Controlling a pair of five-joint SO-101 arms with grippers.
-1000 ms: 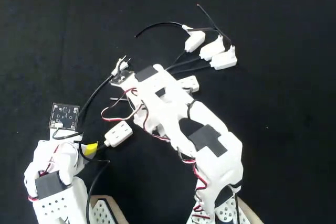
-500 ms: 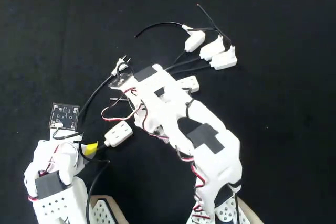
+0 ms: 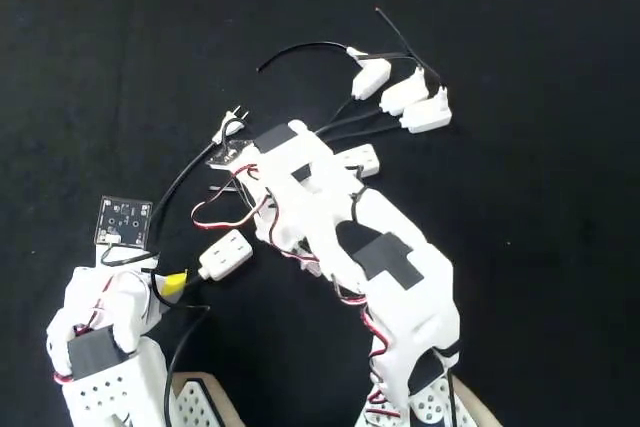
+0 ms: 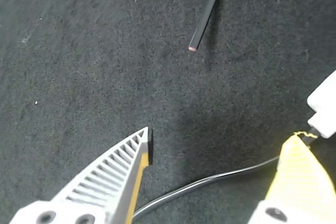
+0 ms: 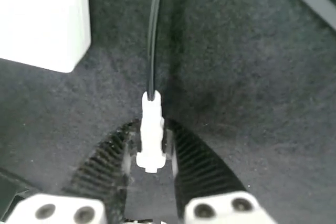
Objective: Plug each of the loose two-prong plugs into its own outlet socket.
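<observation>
At the worktop's near left, the left fingers gape wide over a black cable, gripping nothing, just beside a white outlet socket. Toward the middle, the right fingers are pinched closed on a white two-prong plug. Farther right lie three white corded pieces, close together.

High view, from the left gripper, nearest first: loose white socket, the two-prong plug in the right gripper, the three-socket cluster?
1. loose white socket, right beside the left gripper, near edge.
2. two-prong plug, mid-table, held in the right gripper.
3. three-socket cluster, far side, to the right.
</observation>
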